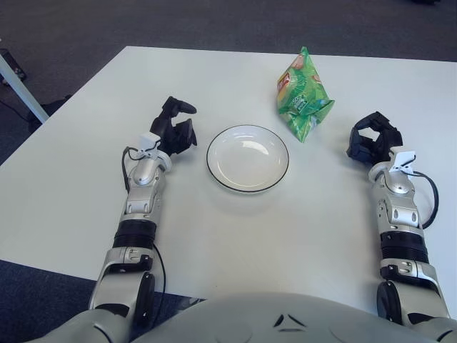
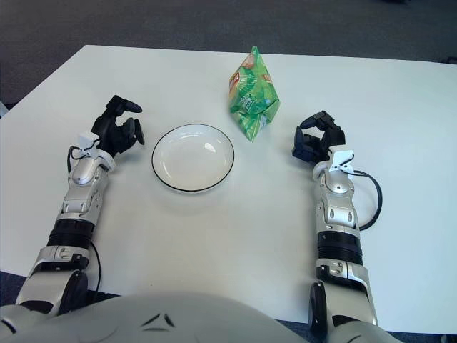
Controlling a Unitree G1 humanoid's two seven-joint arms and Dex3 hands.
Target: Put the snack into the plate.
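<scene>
Table [image 1: 86, 143]: white, bearing all items. Plate [image 1: 248, 158]: white, dark-rimmed, centre, holding nothing. Snack [image 1: 303, 93]: green bag, standing far-right of the plate, untouched. Step, as I judge: pick-up not begun; next I must reach my right hand [image 1: 373, 138] far-left to the bag. Both hands empty, fingers loosely curled; my left hand [image 1: 175, 126] shows left of the plate.

Both silver forearms reach forward side by side, well apart, the left hand [image 1: 173, 126] with black fingers loosely curled and holding nothing, the right hand [image 1: 373, 137] likewise loosely curled and holding nothing.
</scene>
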